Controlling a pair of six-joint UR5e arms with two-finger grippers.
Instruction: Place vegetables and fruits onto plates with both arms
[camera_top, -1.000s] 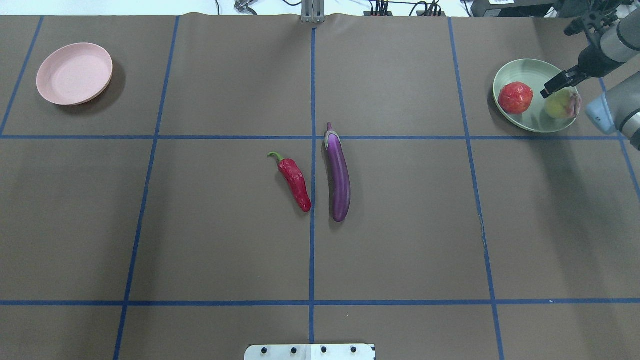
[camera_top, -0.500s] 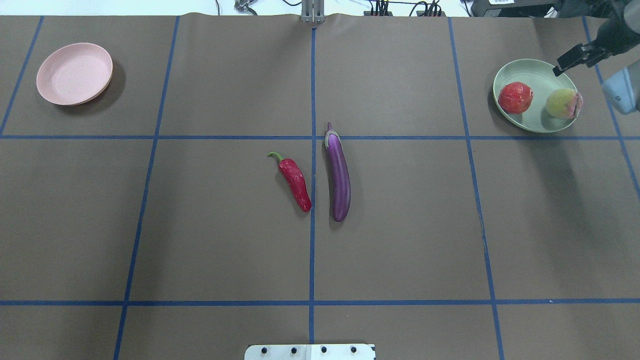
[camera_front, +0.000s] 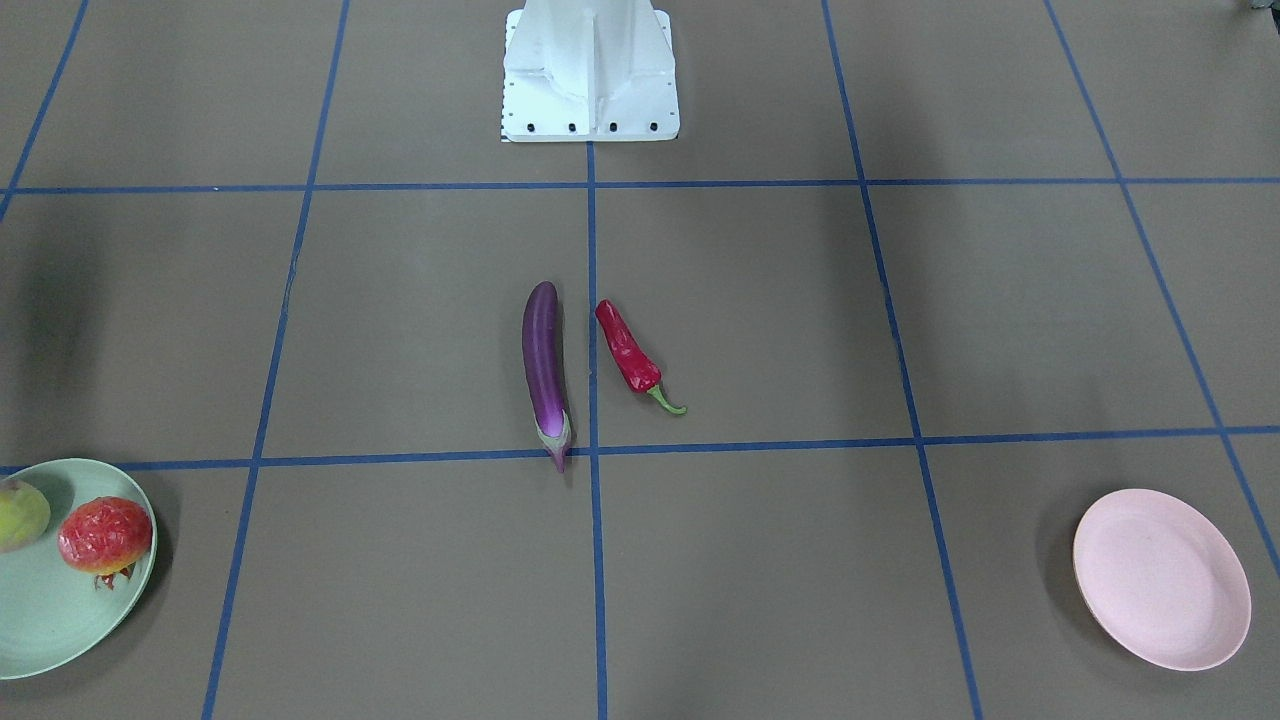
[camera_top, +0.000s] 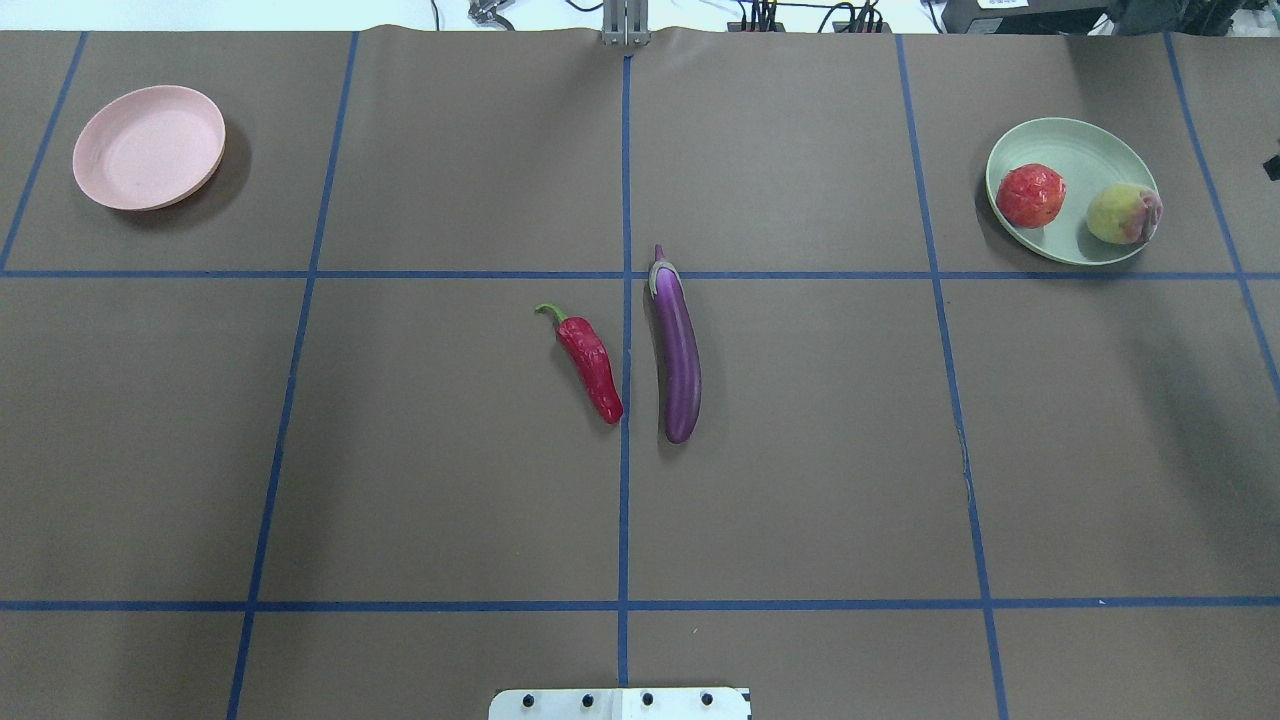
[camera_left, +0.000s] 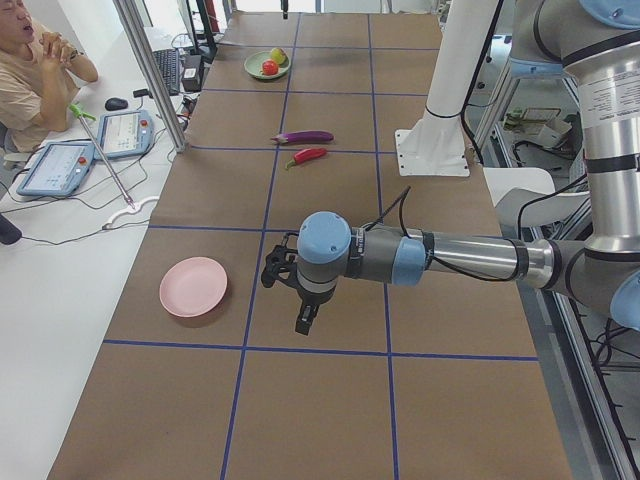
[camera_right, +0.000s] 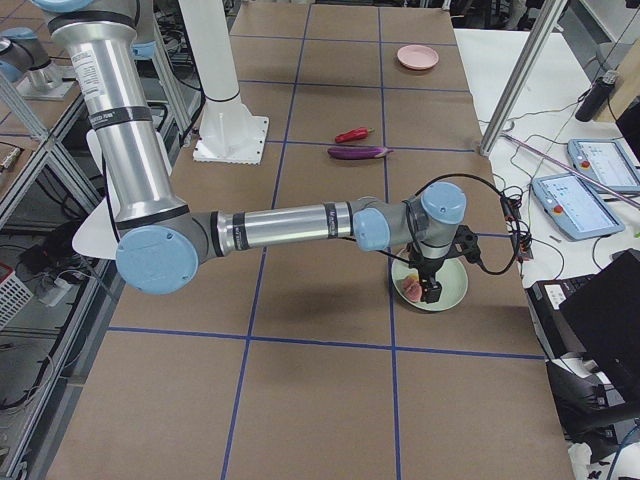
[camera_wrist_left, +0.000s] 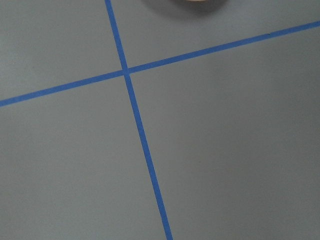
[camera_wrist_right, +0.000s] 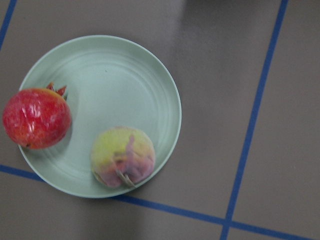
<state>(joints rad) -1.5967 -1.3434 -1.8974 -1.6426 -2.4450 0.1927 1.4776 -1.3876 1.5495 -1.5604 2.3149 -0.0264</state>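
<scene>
While hanging above the round mint green plate (camera_wrist_right: 115, 85), right black two-finger gripper (camera_right: 432, 291): apart or together, cannot tell. Same for left black two-finger gripper (camera_left: 303, 318), near the round pink plate (camera_left: 193, 287). On green, sorted: bumpy red fruit (camera_top: 1031, 195) and yellow-green peach (camera_top: 1122, 213). Mid-table, likely for pink: long purple eggplant (camera_top: 677, 350), wrinkled red chili (camera_top: 590, 363).

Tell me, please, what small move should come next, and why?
Probably swing the left arm toward the chili: the pomegranate and peach already sit on the green plate, while chili and eggplant lie on the table and the pink plate holds nothing.
</scene>
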